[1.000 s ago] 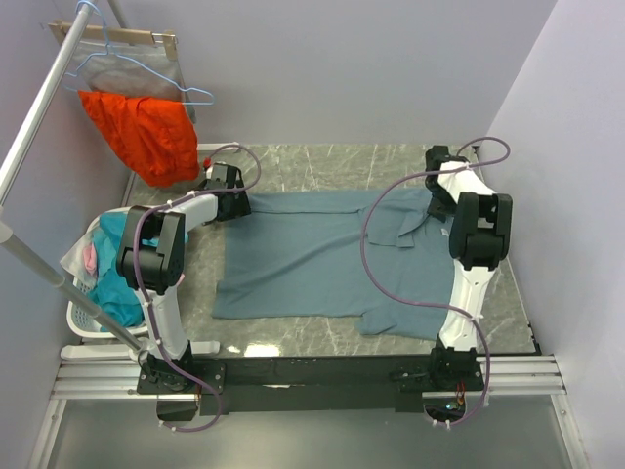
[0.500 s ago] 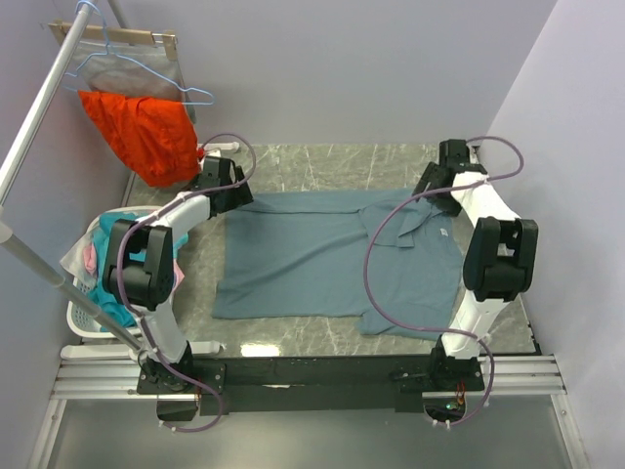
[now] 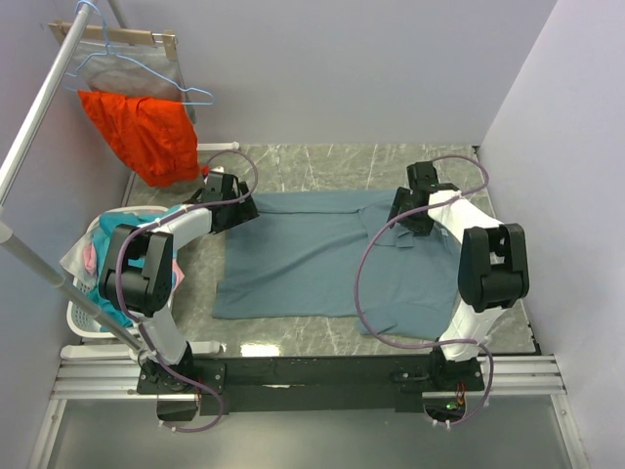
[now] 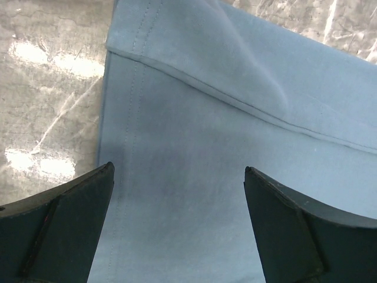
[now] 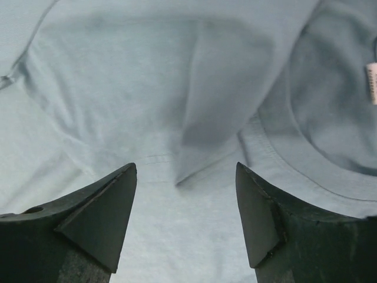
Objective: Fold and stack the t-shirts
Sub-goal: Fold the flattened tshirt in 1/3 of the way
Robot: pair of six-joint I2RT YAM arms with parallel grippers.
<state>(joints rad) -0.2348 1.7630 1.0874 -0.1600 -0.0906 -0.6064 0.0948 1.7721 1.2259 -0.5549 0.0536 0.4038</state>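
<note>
1. The marble-patterned table (image 3: pixel 322 161) carries the work. It is a flat bed on which cloth can be spread and creased.
2. The slate-blue t-shirt (image 3: pixel 312 259) lies opened out across the middle of the table, hem to the left and neck to the right. I judge it is laid sideways so that each arm can reach one end.
3. The orange garment (image 3: pixel 142 132) hangs from the rail at far left, well apart from the shirt, and seems to be no part of the job.
4. The white basket (image 3: pixel 83 318) stands off the table's left edge with mixed cloth in it, likely laundry still waiting.
5. The left gripper (image 4: pixel 177 177) hovers over the far hem corner with its jaws spread wide and nothing held. Stitched hem and bare marble show between the fingers, so it looks lined up to pinch that corner.
6. The right gripper (image 5: pixel 185 171) is low over the far shoulder, just beside the collar (image 5: pixel 294 159). Its jaws are apart and astride a folded flap (image 5: pixel 218 118) of cloth, not yet clamped on it.
7. The neck label (image 5: pixel 371 82) is a small white tab inside the collar, cut off by the frame edge. No brand or writing can be read on it or anywhere else.
</note>
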